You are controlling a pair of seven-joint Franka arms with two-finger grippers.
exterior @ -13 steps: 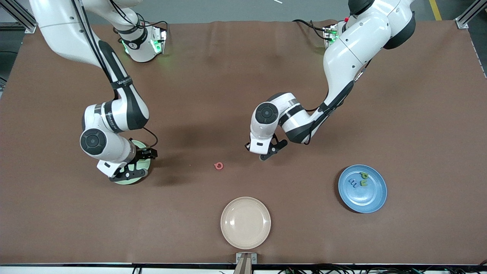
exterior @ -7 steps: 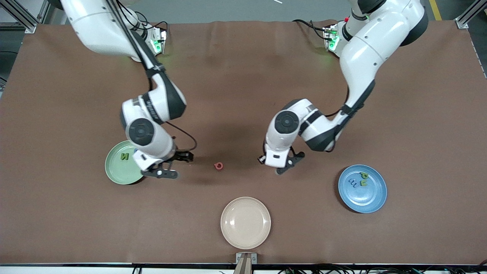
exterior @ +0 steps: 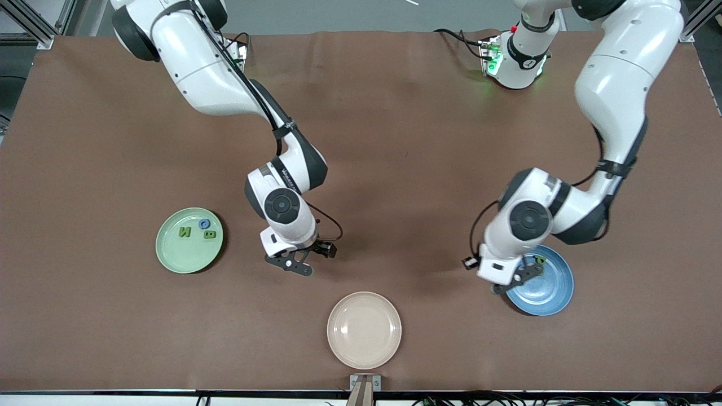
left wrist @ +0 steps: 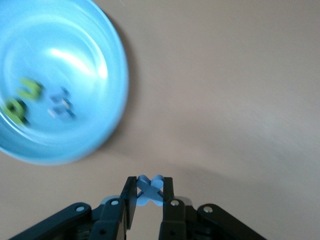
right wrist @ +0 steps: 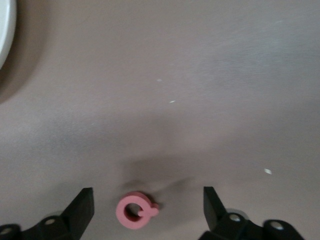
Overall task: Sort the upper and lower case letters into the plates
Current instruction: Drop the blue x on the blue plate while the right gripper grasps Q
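Letters are nearly all sorted. Three lie in the green plate [exterior: 169, 256] toward the right arm's end of the counter [exterior: 395, 141], low in the front view. At least three more show in the blue plate [exterior: 550, 296] toward the left arm's end.

Two are left. The pink letter [right wrist: 136, 211] lies flat on the bare counter in the lower middle of the front view, hidden there by the right pincer [exterior: 299, 260] hanging directly over it. The right wrist view settles the relation that counts. The pink letter sits between the two widely spread fingers of the right pincer [right wrist: 147, 195], closer to one finger than to the other, its small tail pointing at the farther finger. It is almost round, so it has no long axis to line up with. In my judgement the next move needs only a slight sideways correction and a straight descent before closing. The piece is thin, so the fingertips must come right down to the counter.

The left pincer [exterior: 516, 277] hangs over the blue plate's rim and is clamped tight on a small blue letter [left wrist: 150, 189] shaped like a cross. The beige plate [exterior: 364, 330], lowest in the front view, holds nothing.
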